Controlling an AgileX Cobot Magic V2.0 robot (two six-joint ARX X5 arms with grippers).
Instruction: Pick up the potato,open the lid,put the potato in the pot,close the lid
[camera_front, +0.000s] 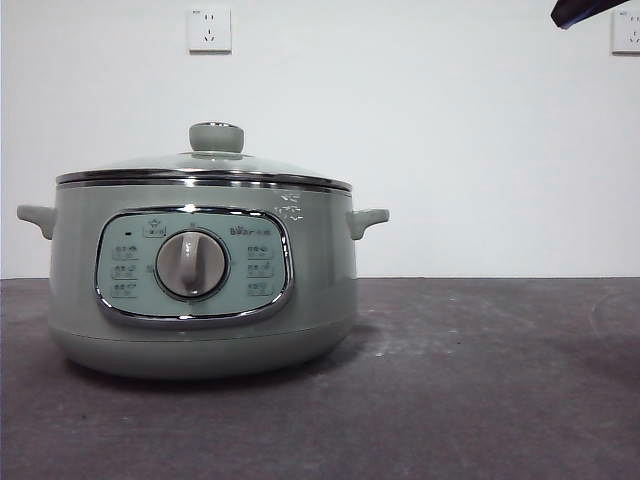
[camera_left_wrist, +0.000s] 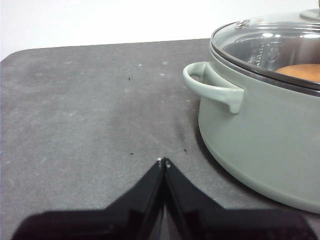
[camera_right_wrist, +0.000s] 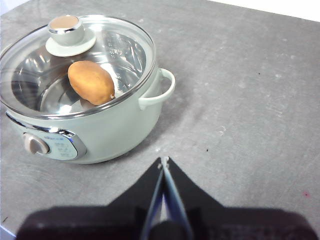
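Observation:
The sage-green pot (camera_front: 205, 290) stands on the dark table at the left of the front view, its dial facing the camera. The glass lid (camera_front: 205, 165) with its grey-green knob (camera_right_wrist: 65, 29) sits closed on the pot. The orange-brown potato (camera_right_wrist: 91, 82) lies inside the pot under the lid; an edge of the potato (camera_left_wrist: 302, 72) also shows in the left wrist view. My left gripper (camera_left_wrist: 163, 162) is shut and empty, low over the table beside one pot handle (camera_left_wrist: 212, 86). My right gripper (camera_right_wrist: 163, 160) is shut and empty, raised beside the other handle (camera_right_wrist: 160, 90).
The dark grey table (camera_front: 480, 380) runs to a white wall with two sockets (camera_front: 209, 29). A black arm tip (camera_front: 585, 10) shows at the top right corner of the front view.

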